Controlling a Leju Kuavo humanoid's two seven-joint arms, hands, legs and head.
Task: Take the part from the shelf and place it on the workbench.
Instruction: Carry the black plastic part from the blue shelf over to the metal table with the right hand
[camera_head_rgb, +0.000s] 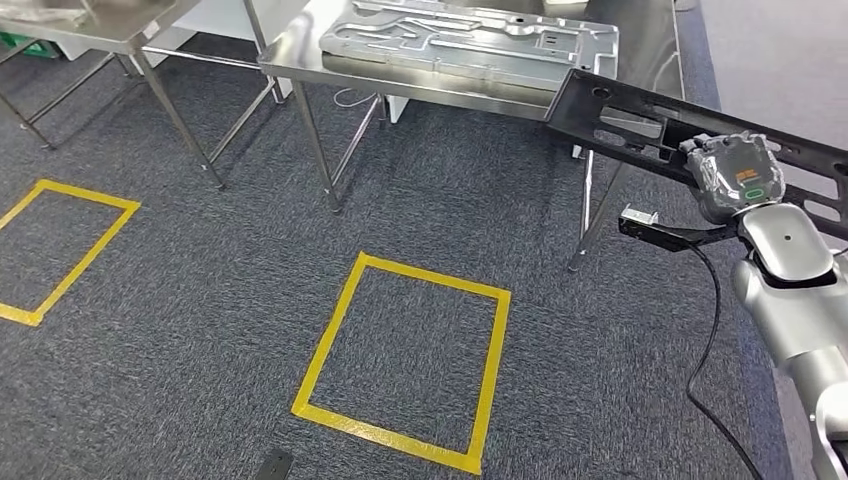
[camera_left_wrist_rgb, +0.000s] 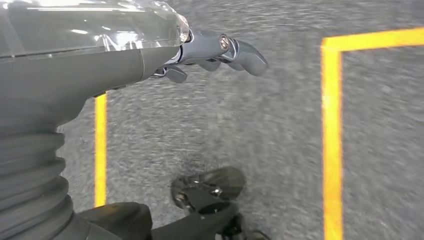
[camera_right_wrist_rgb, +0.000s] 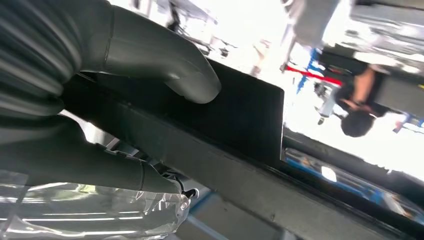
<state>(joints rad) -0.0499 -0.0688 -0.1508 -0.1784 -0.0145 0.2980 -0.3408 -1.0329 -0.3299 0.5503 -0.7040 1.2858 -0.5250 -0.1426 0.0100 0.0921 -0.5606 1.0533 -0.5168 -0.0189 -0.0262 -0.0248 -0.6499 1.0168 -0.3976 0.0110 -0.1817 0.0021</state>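
A long black flat part (camera_head_rgb: 640, 125) with cut-outs is held in the air at the right, its near end level with the corner of the steel workbench (camera_head_rgb: 480, 88). My right hand (camera_head_rgb: 738, 175) grips it along one edge. In the right wrist view the thumb (camera_right_wrist_rgb: 165, 60) presses on the black part (camera_right_wrist_rgb: 240, 115). A pale grey moulded panel (camera_head_rgb: 470, 38) lies on the workbench top. My left hand (camera_left_wrist_rgb: 215, 52) hangs over the carpet, fingers open, holding nothing.
Two yellow tape squares (camera_head_rgb: 405, 360) mark the grey carpet, one in the middle and one at the left (camera_head_rgb: 60, 245). A second steel table (camera_head_rgb: 110, 30) stands at the far left. A black cable (camera_head_rgb: 712, 340) hangs along my right arm. A person (camera_right_wrist_rgb: 357, 107) is blurred in the background of the right wrist view.
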